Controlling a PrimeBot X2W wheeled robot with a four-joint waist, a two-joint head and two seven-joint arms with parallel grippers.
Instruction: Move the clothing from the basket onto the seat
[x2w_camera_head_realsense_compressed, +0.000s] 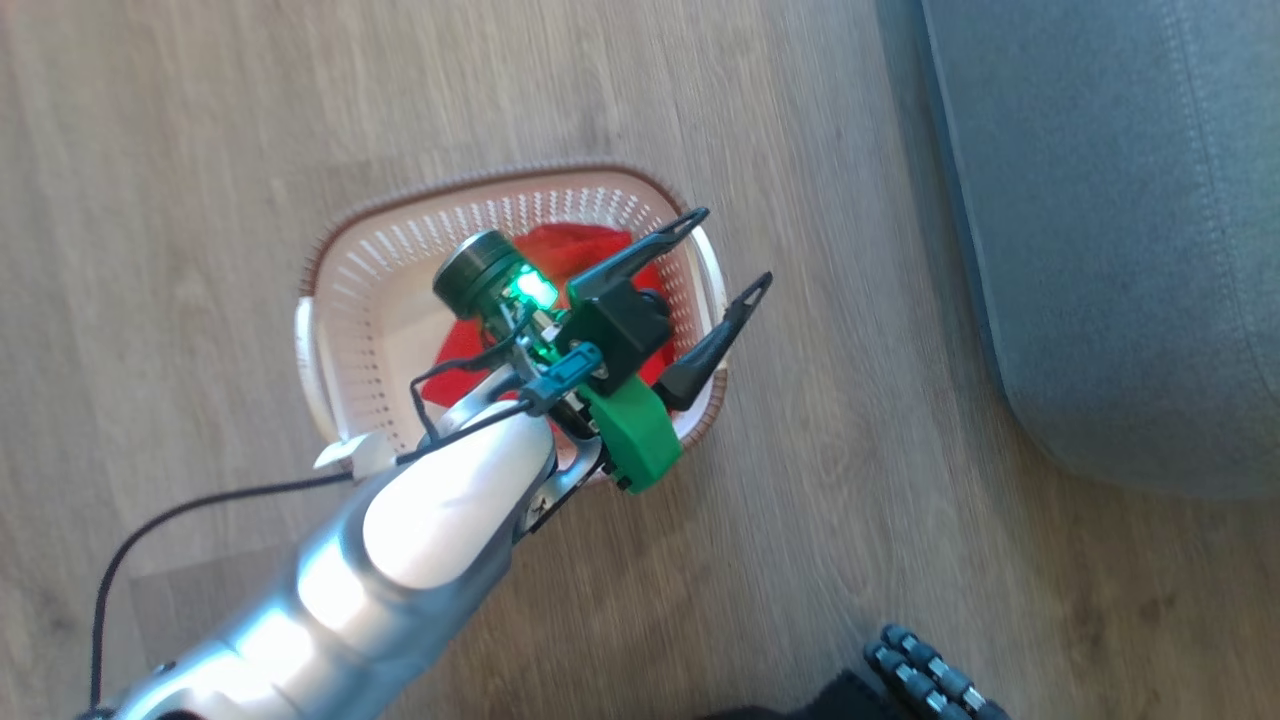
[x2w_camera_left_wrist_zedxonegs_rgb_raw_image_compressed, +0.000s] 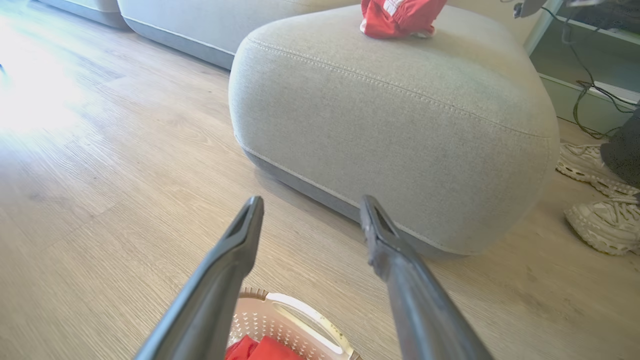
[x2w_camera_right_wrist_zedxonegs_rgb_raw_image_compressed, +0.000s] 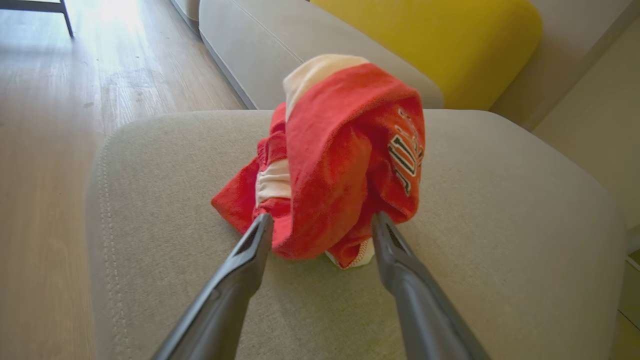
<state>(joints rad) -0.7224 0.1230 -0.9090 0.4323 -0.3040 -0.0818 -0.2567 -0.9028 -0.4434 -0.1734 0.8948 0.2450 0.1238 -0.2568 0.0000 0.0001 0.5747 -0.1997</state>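
Right wrist view: dark lettering (x2w_camera_right_wrist_zedxonegs_rgb_raw_image_compressed: 406, 159) on clothing (x2w_camera_right_wrist_zedxonegs_rgb_raw_image_compressed: 325, 165) only partly readable.

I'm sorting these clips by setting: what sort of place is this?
Probably a home living room. It has a wood-plank floor, a large grey upholstered seat next to a long sofa with a yellow cushion, and pale sneakers on the floor, not far from a laundry basket.
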